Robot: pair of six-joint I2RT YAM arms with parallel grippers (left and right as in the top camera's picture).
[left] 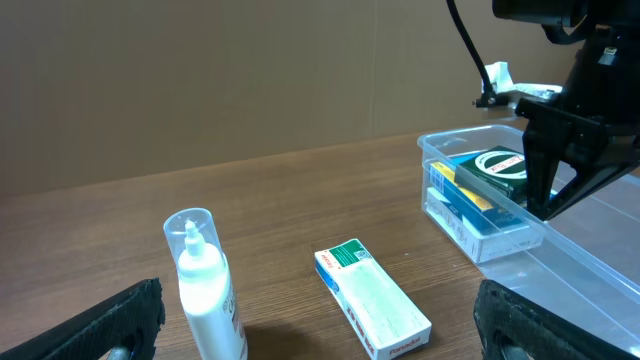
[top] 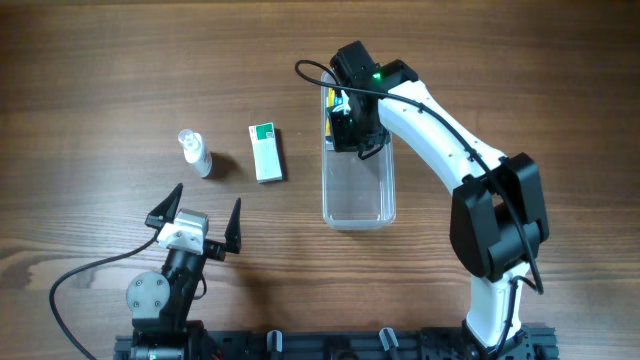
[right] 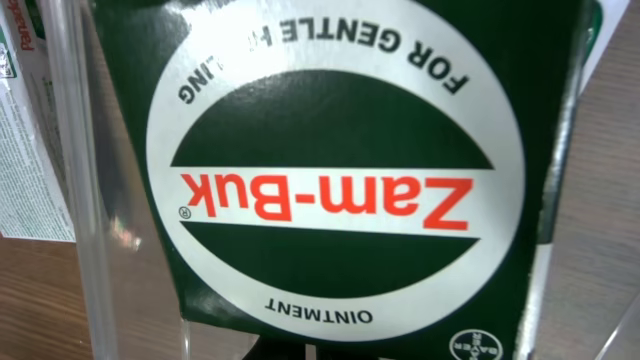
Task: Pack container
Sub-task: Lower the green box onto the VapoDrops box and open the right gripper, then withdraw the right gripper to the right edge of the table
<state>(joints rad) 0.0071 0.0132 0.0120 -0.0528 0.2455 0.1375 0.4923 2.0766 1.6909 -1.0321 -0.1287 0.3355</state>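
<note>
The container (top: 357,195), a long clear tub, lies right of the table's middle and also shows in the left wrist view (left: 585,262). At its far end a dark green Zam-Buk box (left: 492,165) lies on a blue and yellow box (left: 470,205). My right gripper (top: 360,148) reaches down into that end. In the left wrist view its fingers (left: 548,210) meet in a point at the green box's near edge, shut, holding nothing I can see. The right wrist view is filled by the green box (right: 330,170). My left gripper (top: 197,222) is open and empty near the front edge.
A small white bottle with a clear cap stands left of the middle, close in front of my left gripper (left: 205,285). A white and green box (top: 266,152) lies flat between the bottle and the tub, also seen in the left wrist view (left: 372,298). A black cable (top: 310,75) loops behind the tub.
</note>
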